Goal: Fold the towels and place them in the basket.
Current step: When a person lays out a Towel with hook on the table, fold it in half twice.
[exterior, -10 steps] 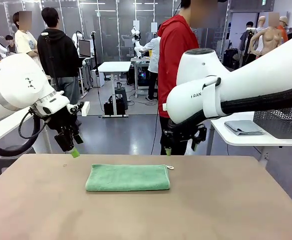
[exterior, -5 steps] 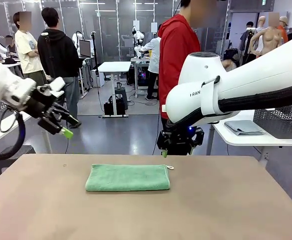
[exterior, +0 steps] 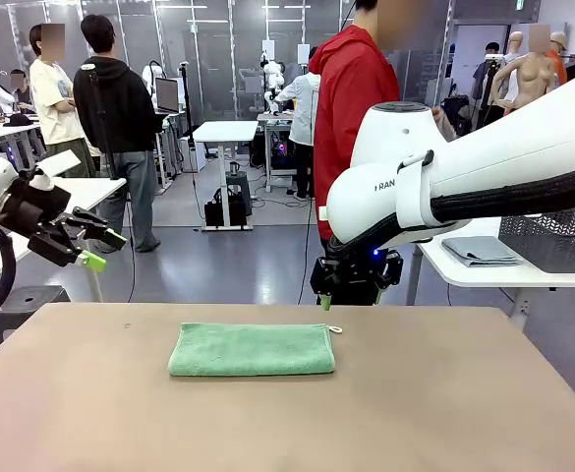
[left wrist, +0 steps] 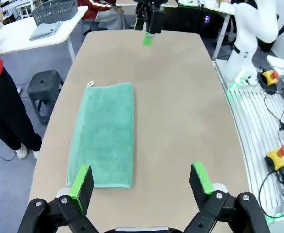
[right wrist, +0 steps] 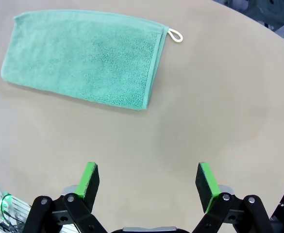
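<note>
One folded green towel (exterior: 252, 350) lies mid-frame, bare table (exterior: 444, 413) open round every edge; we see left gripper (left wrist: 141, 171) and right gripper (right wrist: 147, 170) spread wide, empty; "FRAN" marks the right arm (exterior: 484, 167).

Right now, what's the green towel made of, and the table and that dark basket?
The green towel looks like soft terry cloth: fuzzy, matte nap. The table: smooth matte tan laminate, probably. The basket: dark mesh, metal or plastic, full of holes.
</note>
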Action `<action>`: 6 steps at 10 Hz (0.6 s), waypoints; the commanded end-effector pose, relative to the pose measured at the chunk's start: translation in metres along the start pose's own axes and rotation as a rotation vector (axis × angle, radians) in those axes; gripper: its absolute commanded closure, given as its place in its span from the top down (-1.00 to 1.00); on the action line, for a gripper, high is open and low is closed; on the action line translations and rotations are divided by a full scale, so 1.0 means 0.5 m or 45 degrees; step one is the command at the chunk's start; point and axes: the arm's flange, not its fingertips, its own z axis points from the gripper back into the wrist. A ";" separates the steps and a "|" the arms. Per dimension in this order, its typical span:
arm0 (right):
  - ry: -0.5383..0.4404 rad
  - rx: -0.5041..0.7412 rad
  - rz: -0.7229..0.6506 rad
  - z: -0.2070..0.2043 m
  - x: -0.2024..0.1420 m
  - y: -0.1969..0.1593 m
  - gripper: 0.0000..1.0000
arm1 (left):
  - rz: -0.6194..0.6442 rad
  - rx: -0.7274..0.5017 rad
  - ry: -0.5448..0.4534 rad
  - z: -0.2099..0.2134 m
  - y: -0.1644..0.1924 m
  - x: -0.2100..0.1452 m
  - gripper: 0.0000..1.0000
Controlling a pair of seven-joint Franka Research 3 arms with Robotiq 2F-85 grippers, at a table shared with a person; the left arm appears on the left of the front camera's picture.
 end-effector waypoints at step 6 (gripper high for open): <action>-0.063 -0.079 -0.141 -0.216 0.062 -0.021 1.00 | -0.015 -0.001 0.000 -0.002 -0.005 0.010 1.00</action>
